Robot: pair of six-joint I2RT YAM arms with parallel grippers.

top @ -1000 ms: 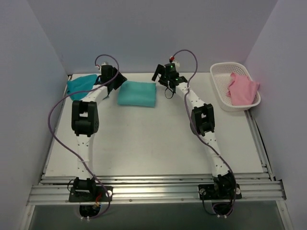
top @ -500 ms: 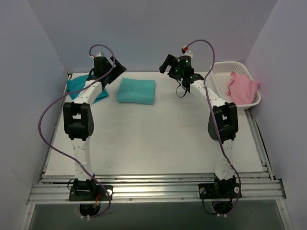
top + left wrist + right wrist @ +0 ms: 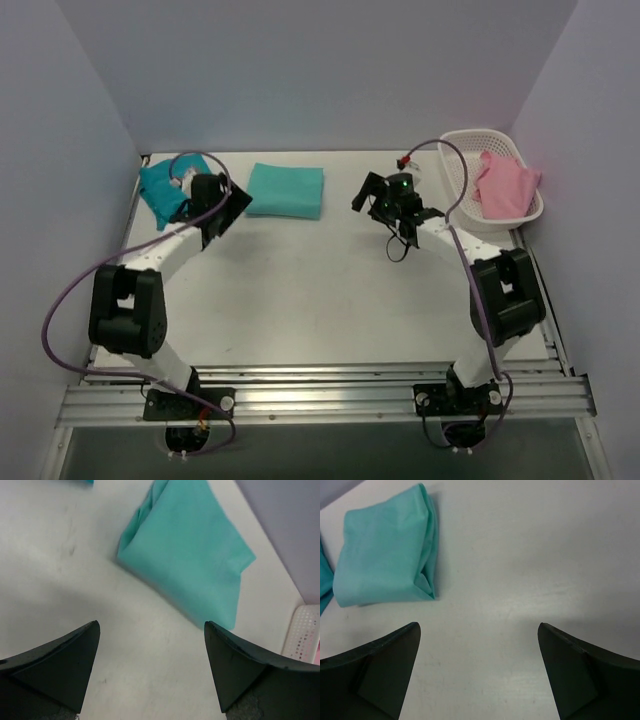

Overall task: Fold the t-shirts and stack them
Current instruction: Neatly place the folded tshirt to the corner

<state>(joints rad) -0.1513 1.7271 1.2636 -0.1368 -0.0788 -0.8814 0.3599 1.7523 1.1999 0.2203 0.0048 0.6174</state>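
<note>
From my seat at the controls, both arms reach out from the near edge over the white tabletop [image 3: 320, 290].

My left hand [image 3: 236, 204] is spread wide. In its wrist view the two dark fingers [image 3: 60, 665] stand well apart over bare tabletop, pinching nothing. The hand hangs just beside the near left corner of the mint t-shirt [image 3: 286, 189].

My right hand [image 3: 366, 193] is spread as well, with only tabletop between its fingers [image 3: 375, 665]. It sits off to the right of the same shirt and is not touching it.

The mint t-shirt lies flat toward the far side as a folded rectangle, and its layered edge shows in the right wrist view [image 3: 385, 560].

The teal t-shirt [image 3: 160, 185] lies in the far left corner, folded but a little rumpled. It is apart from the mint one, so the two are not stacked.

At the far right stands a white basket [image 3: 452, 180] holding a pink cloth [image 3: 505, 185].
</note>
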